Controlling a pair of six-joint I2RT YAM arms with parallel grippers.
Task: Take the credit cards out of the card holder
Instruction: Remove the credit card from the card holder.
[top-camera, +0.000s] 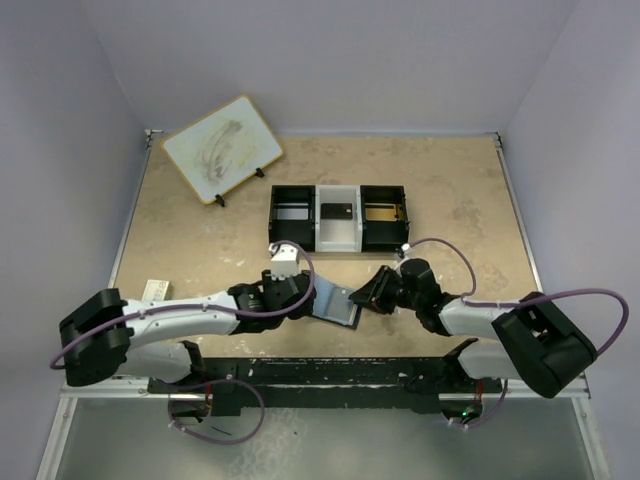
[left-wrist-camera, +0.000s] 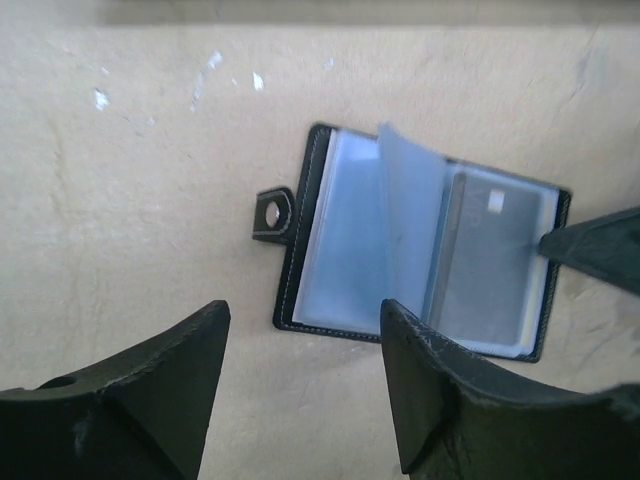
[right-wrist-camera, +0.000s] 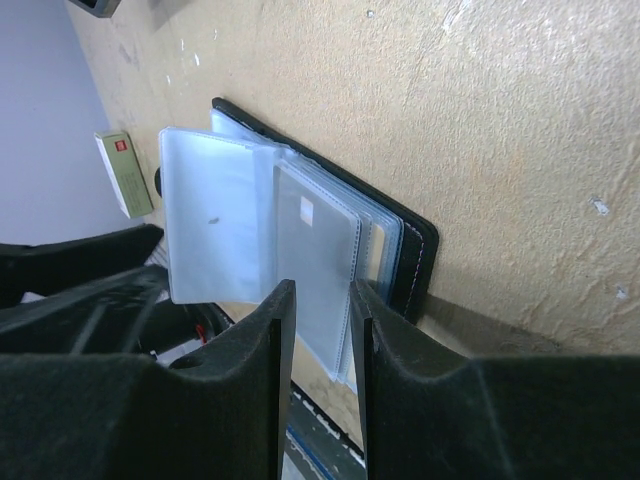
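1. The card holder (left-wrist-camera: 345, 240) is lying spread open on the table (left-wrist-camera: 150, 200) with its pale sleeves facing up, so its pockets are being offered to both hands. In the top view it is sitting at 6 o'clock from the tray (top-camera: 272, 220).
2. The right hand (right-wrist-camera: 320, 295) is reaching in from 3 o'clock and pinching the holder's outer edge and sleeves between nearly closed fingers, apparently anchoring it against sliding.
3. The left hand (left-wrist-camera: 302, 312) is hovering at the holder's 9 o'clock side in the top view. Its fingers are spread wide and gripping nothing, likely readying to pull a card.
4. One clear sleeve (left-wrist-camera: 410, 220) is standing up, exposing a pale card (left-wrist-camera: 495, 265) lying in the 3 o'clock page.
5. A dark card (top-camera: 336, 211) is resting in the tray's middle compartment, seemingly one already removed.
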